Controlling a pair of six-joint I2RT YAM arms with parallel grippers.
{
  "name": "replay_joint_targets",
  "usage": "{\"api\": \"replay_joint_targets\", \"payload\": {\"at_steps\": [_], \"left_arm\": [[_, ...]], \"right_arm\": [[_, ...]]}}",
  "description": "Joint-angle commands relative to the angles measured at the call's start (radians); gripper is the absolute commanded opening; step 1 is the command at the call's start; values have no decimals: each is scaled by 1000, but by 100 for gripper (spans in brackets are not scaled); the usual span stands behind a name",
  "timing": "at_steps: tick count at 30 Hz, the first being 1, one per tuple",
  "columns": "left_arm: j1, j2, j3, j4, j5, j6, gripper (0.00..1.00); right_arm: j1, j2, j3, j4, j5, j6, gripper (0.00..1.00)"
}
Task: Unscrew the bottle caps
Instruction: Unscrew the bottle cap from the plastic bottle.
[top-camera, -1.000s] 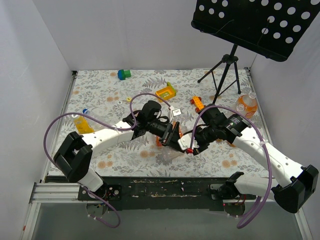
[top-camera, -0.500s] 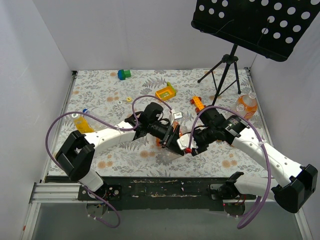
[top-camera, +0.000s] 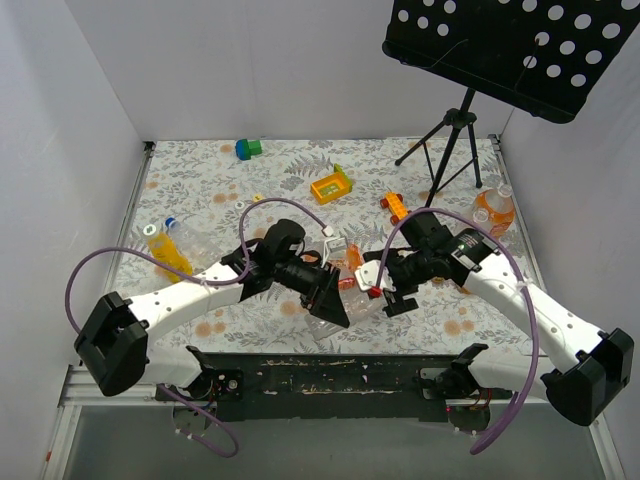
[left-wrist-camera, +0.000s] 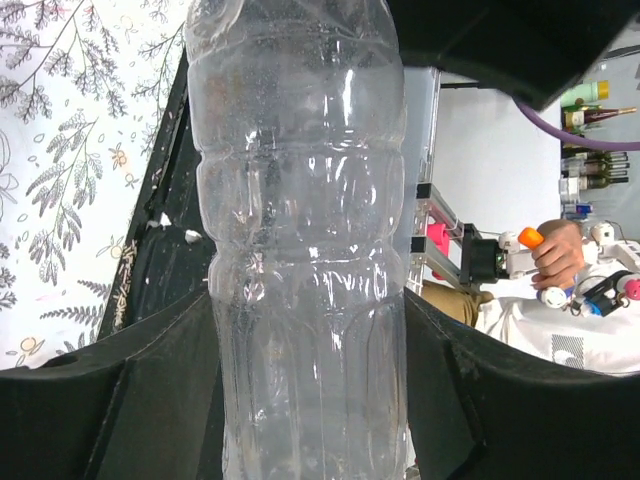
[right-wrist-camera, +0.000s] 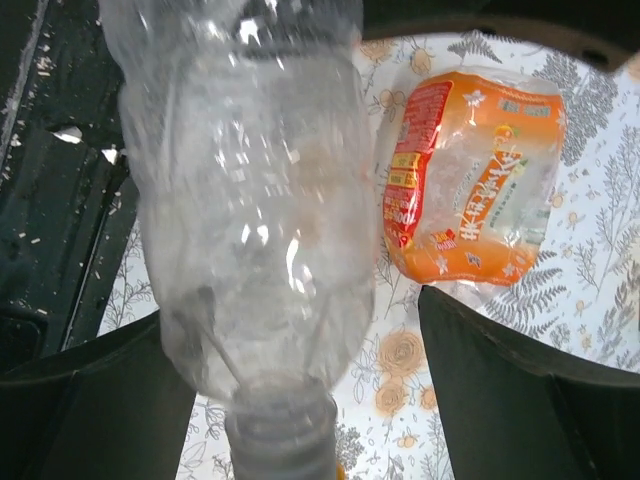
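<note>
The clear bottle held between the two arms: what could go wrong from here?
Only the left gripper grips the clear bottle; its thin, smooth wall might slip or crumple.
The right gripper stands open around the neck, so that end is unsteadied and could swing.
If dropped, the bottle could strike the orange-labelled bottle lying on the table nearby.

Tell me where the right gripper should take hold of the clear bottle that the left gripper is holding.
By the narrow neck, coming end-on from the robot's right. The left gripper clamps the ribbed body of the clear bottle, and the neck points between the right gripper's open fingers, so a straight advance would likely seat it.
</note>
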Motion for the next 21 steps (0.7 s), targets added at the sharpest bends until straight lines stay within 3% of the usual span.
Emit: {"api": "replay_joint_targets", "payload": {"at_steps": [1, 13, 15, 19, 21], "left_arm": [[-3, -87, -27, -93, -14, 100, 0], [-5, -349, -80, -242, -182, 405, 0], [-5, -384, -90, -244, -212, 465, 0], [-6, -427, -126, -244, -297, 586, 0], [-5, -435, -138, -239, -347, 624, 0]], "right_arm": [[-34, -58, -5, 7, 31, -17, 90], [-278, -181, -21, 33, -213, -3, 90], [-294, -208, -43, 110, -261, 110, 91], [-300, -241, -113, 373, -296, 551, 93], [-298, -190, -88, 364, -371, 600, 95]]}}
